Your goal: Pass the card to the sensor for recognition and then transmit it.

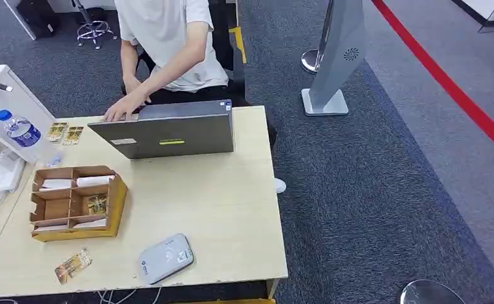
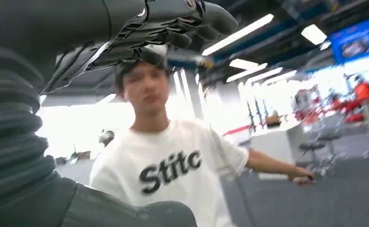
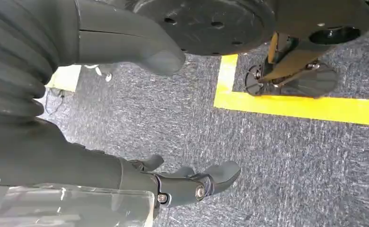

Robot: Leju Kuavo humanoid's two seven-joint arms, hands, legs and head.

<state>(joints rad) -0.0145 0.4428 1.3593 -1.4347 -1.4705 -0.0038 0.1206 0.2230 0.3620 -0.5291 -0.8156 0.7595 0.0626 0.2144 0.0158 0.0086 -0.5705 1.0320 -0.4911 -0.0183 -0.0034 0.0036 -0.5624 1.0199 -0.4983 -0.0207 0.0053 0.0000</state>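
Note:
A gold-patterned card [image 1: 73, 265] lies flat near the table's front left corner. To its right sits the grey card sensor [image 1: 165, 258], close to the front edge. My left hand [image 2: 140, 28] is raised toward a person in a white T-shirt [image 2: 173, 165]; its fingers [image 2: 192, 19] and thumb [image 2: 126, 215] are spread with nothing between them. My right hand [image 3: 69, 161] hangs over grey carpet, with its fingers [image 3: 197, 184] apart from the thumb [image 3: 140, 47] and nothing held.
A wooden compartment box [image 1: 76, 202] with cards stands behind the loose card. An open laptop [image 1: 168, 132] is at the table's far side, with the person's hand [image 1: 121, 111] at it. A water bottle [image 1: 23, 133] and two more cards [image 1: 66, 133] are at the far left.

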